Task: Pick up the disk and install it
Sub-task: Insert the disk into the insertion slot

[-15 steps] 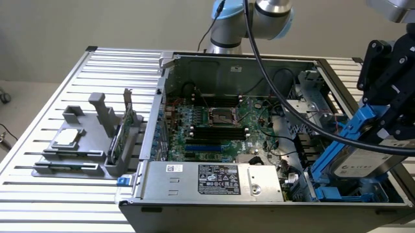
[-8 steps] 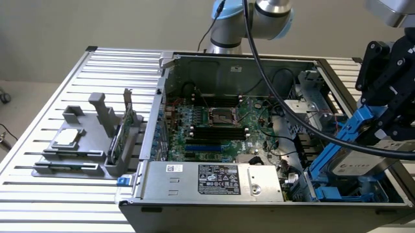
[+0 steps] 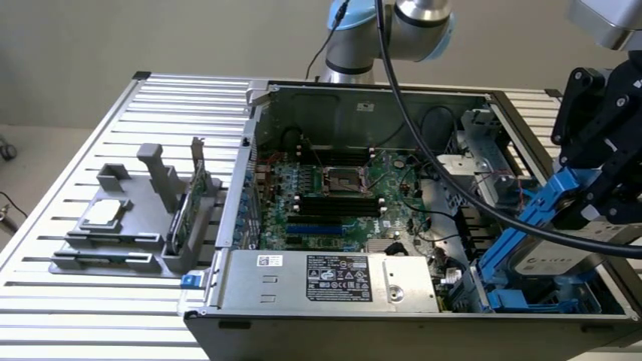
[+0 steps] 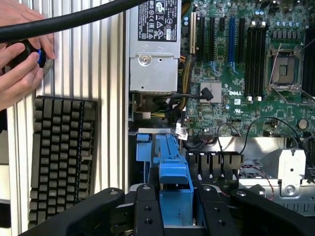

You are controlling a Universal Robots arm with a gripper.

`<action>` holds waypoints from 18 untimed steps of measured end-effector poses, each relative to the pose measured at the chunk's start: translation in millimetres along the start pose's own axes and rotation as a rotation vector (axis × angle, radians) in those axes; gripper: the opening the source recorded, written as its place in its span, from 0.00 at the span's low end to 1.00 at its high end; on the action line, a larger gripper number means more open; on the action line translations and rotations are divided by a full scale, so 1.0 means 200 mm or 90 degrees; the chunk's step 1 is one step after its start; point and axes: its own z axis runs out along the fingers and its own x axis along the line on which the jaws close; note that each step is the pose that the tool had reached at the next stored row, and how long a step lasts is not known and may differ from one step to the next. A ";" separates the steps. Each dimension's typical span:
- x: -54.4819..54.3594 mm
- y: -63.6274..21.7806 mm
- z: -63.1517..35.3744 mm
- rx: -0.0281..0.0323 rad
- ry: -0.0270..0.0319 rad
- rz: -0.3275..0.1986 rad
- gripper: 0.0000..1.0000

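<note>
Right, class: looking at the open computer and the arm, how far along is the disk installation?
Done: the disk is picked up. In hand: the gripper has its jaws closed on the disk's blue carrier and holds it tilted, lower end at the blue drive bay in the corner of the case. Left: it is not yet seated flat in the bay.

Blue-railed silver disk [image 3: 546,262], tilted, in open case [image 3: 301,331]
</note>
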 end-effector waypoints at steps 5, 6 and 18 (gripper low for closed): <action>0.01 -0.001 0.010 0.0000 -0.0027 -0.002 0.33; 0.01 -0.001 0.012 -0.0001 -0.0030 -0.002 0.33; 0.02 -0.004 0.041 -0.0003 -0.0090 -0.010 0.33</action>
